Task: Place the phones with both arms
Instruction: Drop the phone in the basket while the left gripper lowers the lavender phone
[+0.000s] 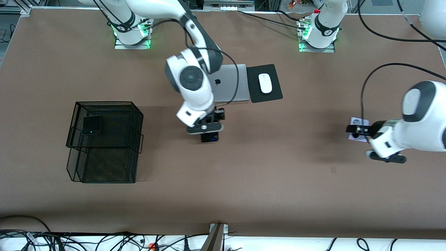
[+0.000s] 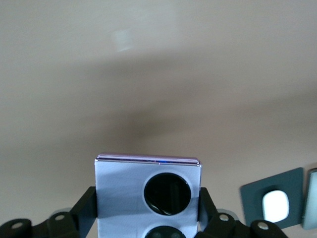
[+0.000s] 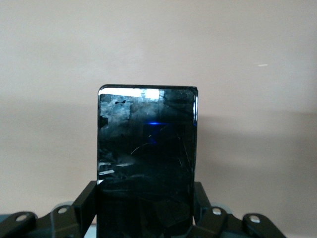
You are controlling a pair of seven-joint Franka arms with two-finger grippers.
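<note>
My right gripper (image 1: 210, 134) hangs over the middle of the table, shut on the long slim black phone (image 1: 210, 137), whose glossy face fills the right wrist view (image 3: 146, 163). My left gripper (image 1: 355, 130) is over the table toward the left arm's end, shut on the small lavender-white phone (image 1: 359, 129). The left wrist view shows that phone (image 2: 148, 193) with its two black circles between the fingers. The small square black phone (image 1: 92, 124) lies in the upper tier of the black mesh basket (image 1: 104, 141) toward the right arm's end.
A grey laptop (image 1: 230, 83) lies under the right arm's wrist, farther from the front camera than the gripper. Beside it a white mouse (image 1: 265, 83) sits on a black pad (image 1: 264, 83). The mouse and pad also show in the left wrist view (image 2: 275, 206).
</note>
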